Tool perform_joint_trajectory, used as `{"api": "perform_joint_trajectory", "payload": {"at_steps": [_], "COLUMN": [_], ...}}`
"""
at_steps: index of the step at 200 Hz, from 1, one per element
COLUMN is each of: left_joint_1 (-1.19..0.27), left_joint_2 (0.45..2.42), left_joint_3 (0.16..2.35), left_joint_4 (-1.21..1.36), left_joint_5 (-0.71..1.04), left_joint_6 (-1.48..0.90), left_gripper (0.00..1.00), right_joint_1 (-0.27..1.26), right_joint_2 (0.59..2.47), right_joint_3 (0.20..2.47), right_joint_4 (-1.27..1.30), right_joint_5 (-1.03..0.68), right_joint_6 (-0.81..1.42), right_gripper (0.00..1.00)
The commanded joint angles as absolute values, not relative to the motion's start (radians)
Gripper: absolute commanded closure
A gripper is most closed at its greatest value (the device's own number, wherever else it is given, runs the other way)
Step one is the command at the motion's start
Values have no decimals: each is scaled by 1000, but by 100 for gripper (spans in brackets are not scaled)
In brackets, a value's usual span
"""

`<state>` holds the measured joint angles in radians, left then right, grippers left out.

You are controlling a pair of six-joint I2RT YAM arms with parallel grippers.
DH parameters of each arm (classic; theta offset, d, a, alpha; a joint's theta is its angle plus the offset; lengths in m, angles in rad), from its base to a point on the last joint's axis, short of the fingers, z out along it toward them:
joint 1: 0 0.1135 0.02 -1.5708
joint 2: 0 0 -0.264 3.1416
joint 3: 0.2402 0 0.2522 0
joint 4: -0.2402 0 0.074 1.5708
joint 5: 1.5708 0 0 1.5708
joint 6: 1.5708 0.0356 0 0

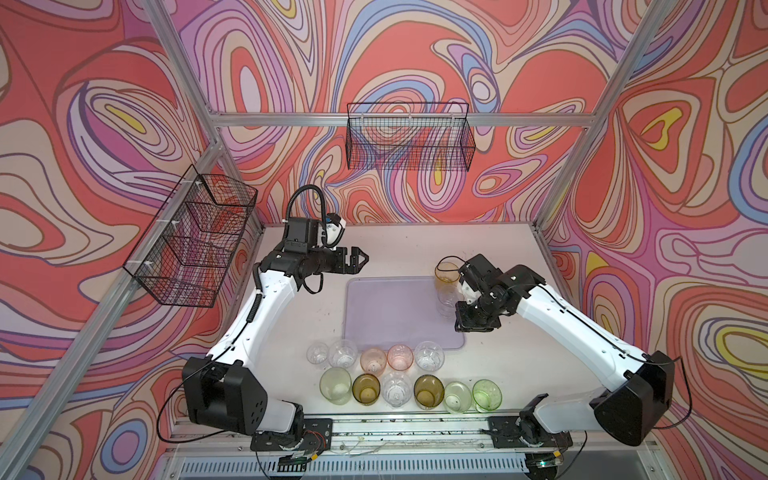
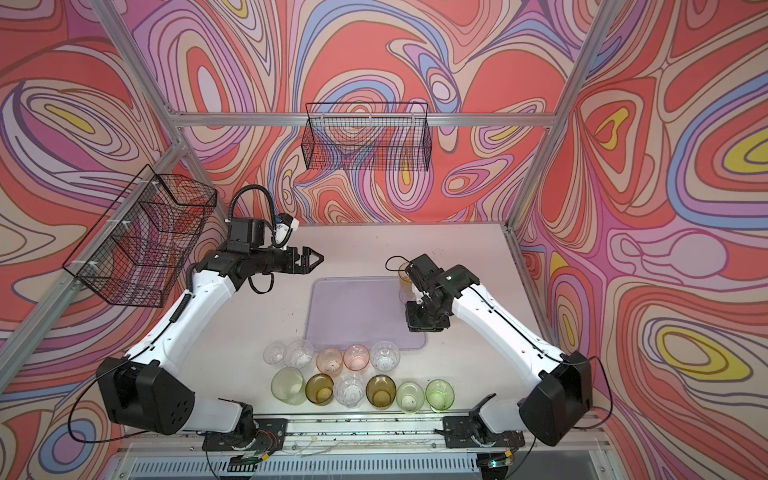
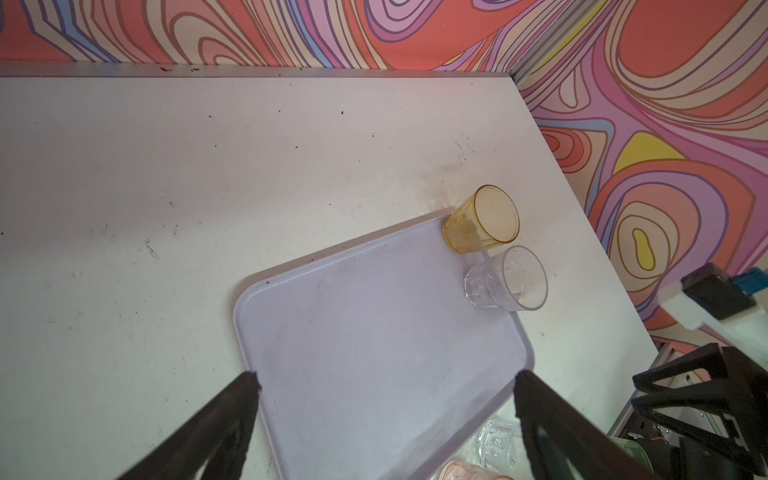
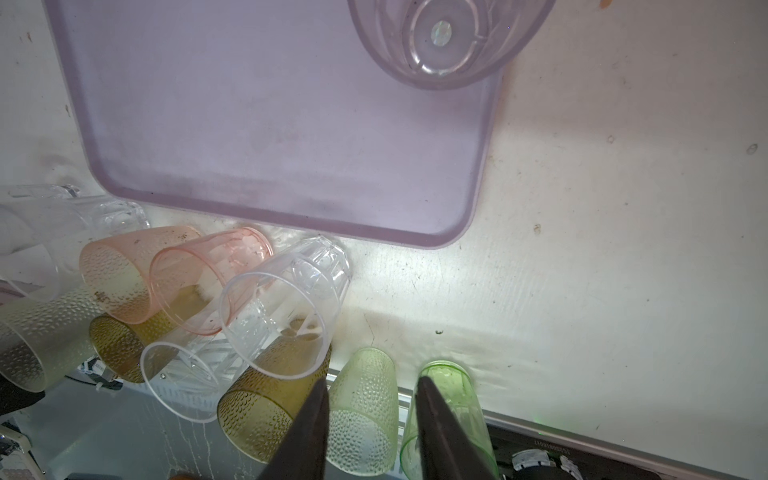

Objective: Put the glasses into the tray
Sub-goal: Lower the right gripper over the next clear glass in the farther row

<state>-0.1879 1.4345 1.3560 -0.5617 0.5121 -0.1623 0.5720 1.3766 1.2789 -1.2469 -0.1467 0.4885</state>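
**2 of 13 glasses on tray, both hands empty**

- Tray (image 1: 395, 320): flat on the counter (image 1: 291, 332), right of centre, long side running left to right.
- On the tray, 2 glasses: 1 amber glass (image 1: 446, 272) at its far right corner and 1 clear glass (image 1: 445, 302) just in front of it along the right edge. Both are upright.
- Off the tray, 11 glasses upright on the counter, between the tray's near edge and the counter's front edge, in two rows.
- Back row (image 1: 373, 360), 5: clear, clear, pink, pink, clear.
- Front row (image 1: 397, 388), 6: pale green, brown, clear, brown, pale green, brighter green.
- Colour totals: 5 clear, 2 pink, 3 green, 2 brown, 1 amber.
- Left hand (image 3: 386, 378): fingers spread wide, nothing between them, up over the counter off the tray's far left corner.
- Right hand (image 4: 370, 386): fingers part-way apart, gripping nothing, over the tray's right edge just in front of the clear glass.
- 2 wire baskets: 1 on the left wall (image 1: 195, 237), 1 on the back wall (image 1: 409, 137).
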Motion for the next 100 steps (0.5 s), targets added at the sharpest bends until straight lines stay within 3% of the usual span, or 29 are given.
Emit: {"api": "perform_joint_trajectory", "payload": {"at_steps": [1, 100], "left_joint_1": [-192, -192], "left_joint_2": [1465, 1452], "left_joint_3": [1371, 1304], "left_joint_4": [-585, -545], "left_joint_5": [565, 576], "left_joint_6": [-171, -147], "left_gripper": [2, 1], "right_joint_1": [610, 741], "right_joint_2": [1357, 1388], "right_joint_3": [1259, 1209], "right_joint_4": [-1216, -1152], "right_joint_5": [-130, -95], "right_joint_6": [533, 609], "right_gripper": [64, 63]}}
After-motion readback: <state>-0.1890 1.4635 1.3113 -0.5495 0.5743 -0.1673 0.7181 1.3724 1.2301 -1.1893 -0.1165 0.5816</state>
